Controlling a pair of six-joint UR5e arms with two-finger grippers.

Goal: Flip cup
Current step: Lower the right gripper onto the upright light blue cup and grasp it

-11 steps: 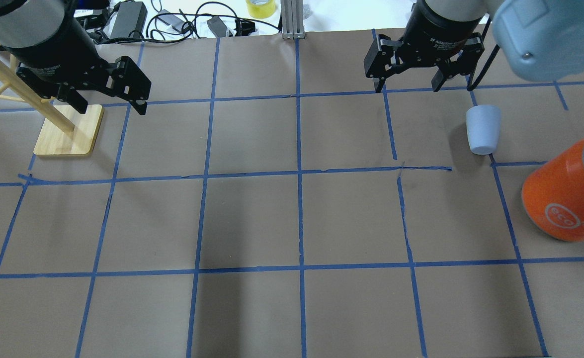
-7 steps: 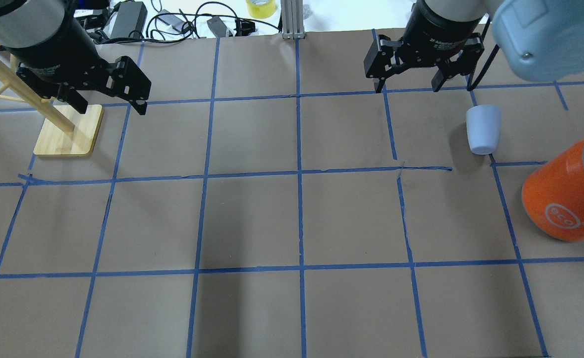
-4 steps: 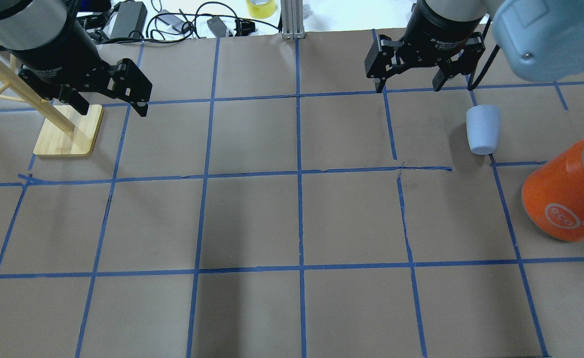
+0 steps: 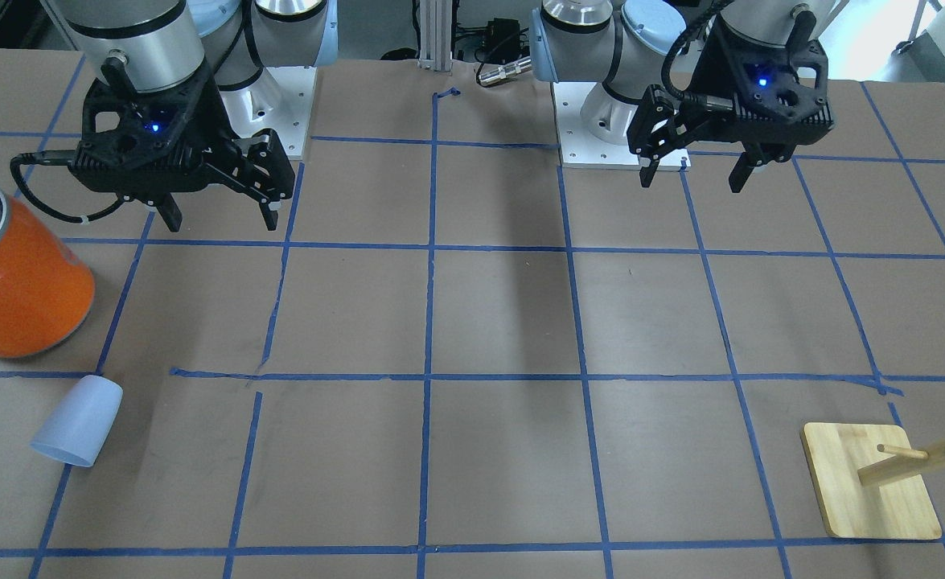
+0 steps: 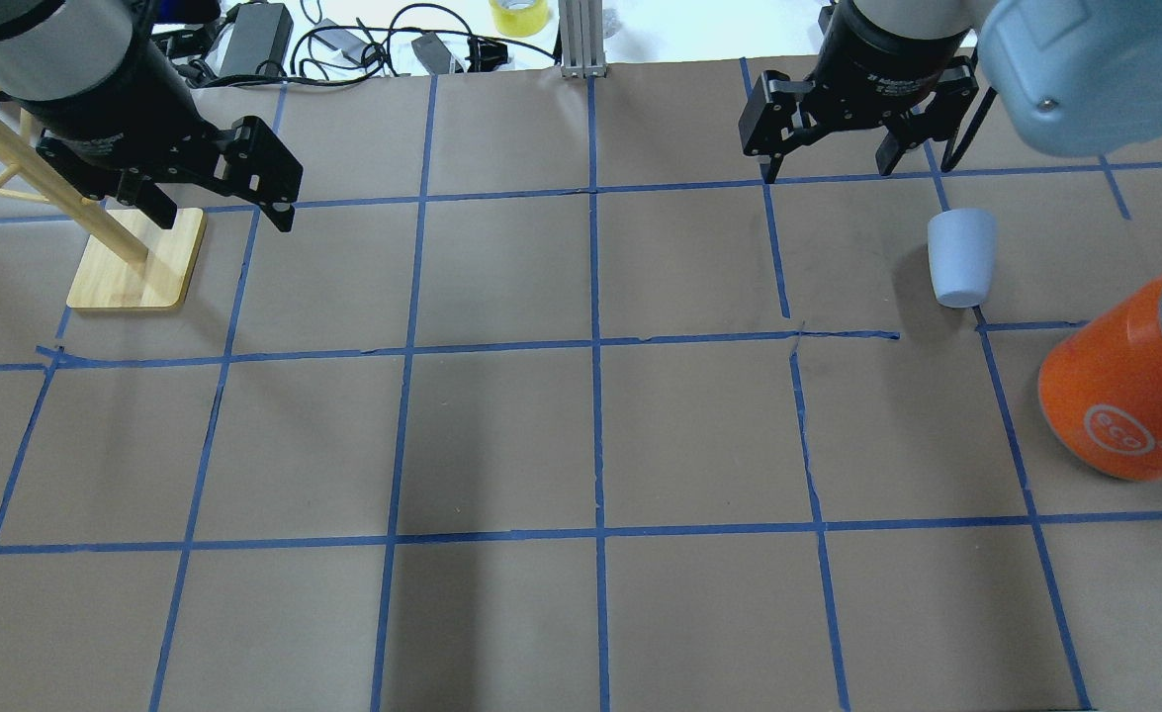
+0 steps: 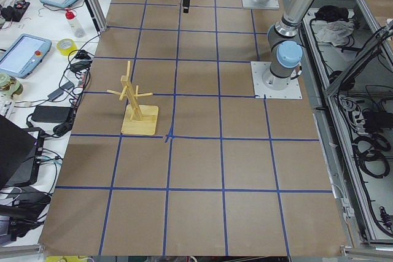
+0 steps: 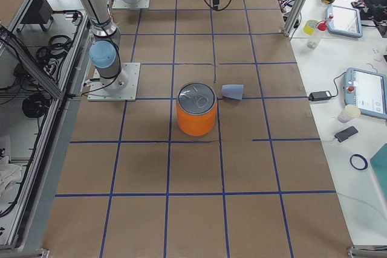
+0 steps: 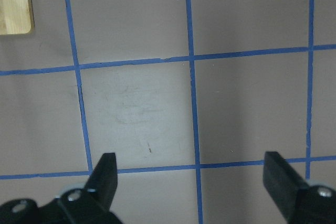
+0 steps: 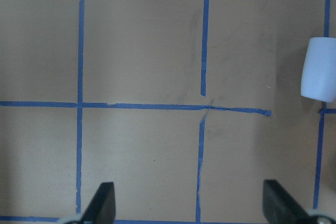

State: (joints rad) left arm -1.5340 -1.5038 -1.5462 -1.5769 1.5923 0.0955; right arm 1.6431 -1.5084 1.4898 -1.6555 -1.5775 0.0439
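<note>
The pale blue-lavender cup (image 5: 961, 257) lies on its side on the brown paper, its wider rim pointing away from the robot. It also shows in the front-facing view (image 4: 78, 422), the right side view (image 7: 233, 92) and at the right edge of the right wrist view (image 9: 319, 69). My right gripper (image 5: 826, 170) is open and empty, hovering nearer than the cup and to its left, apart from it (image 4: 220, 219). My left gripper (image 5: 224, 213) is open and empty at the far left (image 4: 691, 181), above bare paper (image 8: 191, 182).
A large orange can (image 5: 1124, 386) with a silver top (image 4: 18, 281) stands just right of and nearer than the cup. A wooden peg stand (image 5: 135, 262) stands beyond and to the left of my left gripper. Cables and yellow tape (image 5: 518, 15) lie beyond the table's far edge.
My right gripper has shifted slightly to the right and farther from the robot, still open. The left gripper, the cup and the can have stayed put.
</note>
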